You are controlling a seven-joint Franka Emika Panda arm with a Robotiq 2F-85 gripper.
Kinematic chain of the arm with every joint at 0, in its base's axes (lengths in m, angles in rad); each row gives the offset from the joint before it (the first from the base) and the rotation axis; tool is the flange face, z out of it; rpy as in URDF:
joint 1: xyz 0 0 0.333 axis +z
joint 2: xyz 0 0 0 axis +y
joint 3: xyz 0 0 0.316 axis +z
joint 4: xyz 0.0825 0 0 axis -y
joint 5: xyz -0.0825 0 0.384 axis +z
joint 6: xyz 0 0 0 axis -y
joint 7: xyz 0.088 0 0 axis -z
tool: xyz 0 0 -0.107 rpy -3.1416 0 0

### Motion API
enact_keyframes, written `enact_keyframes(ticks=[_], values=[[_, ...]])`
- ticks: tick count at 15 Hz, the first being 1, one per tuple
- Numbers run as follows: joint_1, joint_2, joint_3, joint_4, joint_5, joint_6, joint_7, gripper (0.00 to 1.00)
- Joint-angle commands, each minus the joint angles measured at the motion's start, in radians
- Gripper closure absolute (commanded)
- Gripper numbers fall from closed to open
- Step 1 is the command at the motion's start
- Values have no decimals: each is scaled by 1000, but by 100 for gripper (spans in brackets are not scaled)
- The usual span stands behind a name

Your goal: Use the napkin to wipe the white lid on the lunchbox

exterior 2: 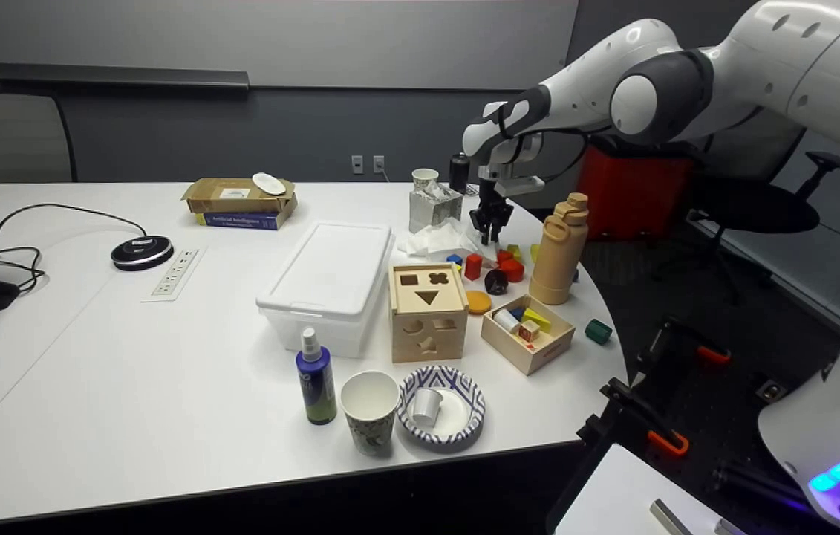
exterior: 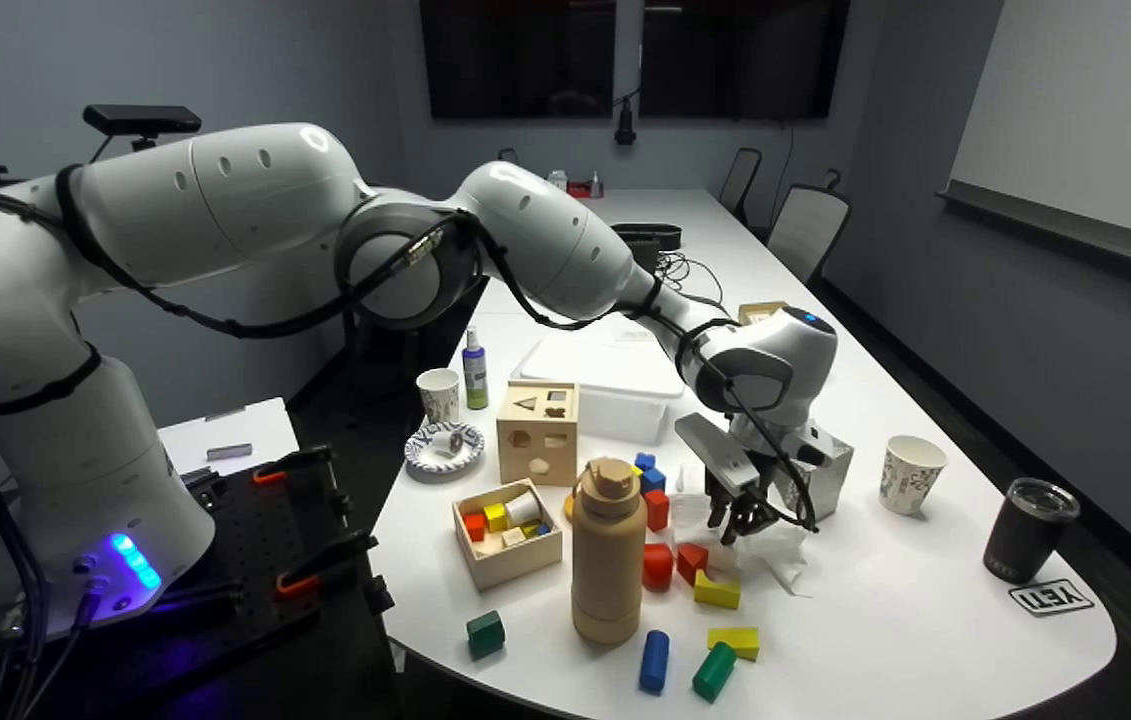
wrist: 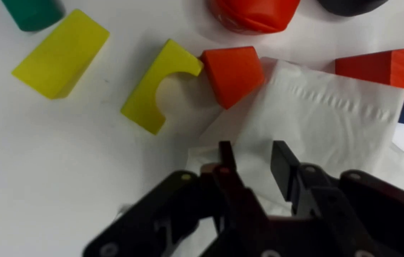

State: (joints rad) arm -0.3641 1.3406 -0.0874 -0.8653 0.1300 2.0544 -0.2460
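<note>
The napkin (wrist: 323, 117) lay under the hand (wrist: 253, 151) and, in the wrist view, spread up and right beyond it, its long axis hard to tell. The hand was partly spread, napkin showing in the gap; nothing seemed held, contact unclear. The lid (exterior 2: 330, 260) sat on the lunchbox (exterior 2: 349, 336), left of the hand in both exterior views and apart; taking the napkin looked due first.

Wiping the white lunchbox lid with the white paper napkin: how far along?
Done: the black two-fingered pincer is positioned over the thin white paper napkin.
In hand: the grasp, likely; the jaws stand apart and nothing is visibly gripped.
Left: grip the napkin, carry it to the flat white plastic lid on the translucent lunchbox, then wipe. Both exterior views show the napkin off the lid.
</note>
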Motion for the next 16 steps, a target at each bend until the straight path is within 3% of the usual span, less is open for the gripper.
enact_keyframes(ticks=[1, 10, 16], values=[[9, 15, -5, 47, 0, -26, 29, 97], [2, 2, -4, 37, 7, -32, 49, 100], [23, -82, 25, 13, 40, -69, 67, 100]])
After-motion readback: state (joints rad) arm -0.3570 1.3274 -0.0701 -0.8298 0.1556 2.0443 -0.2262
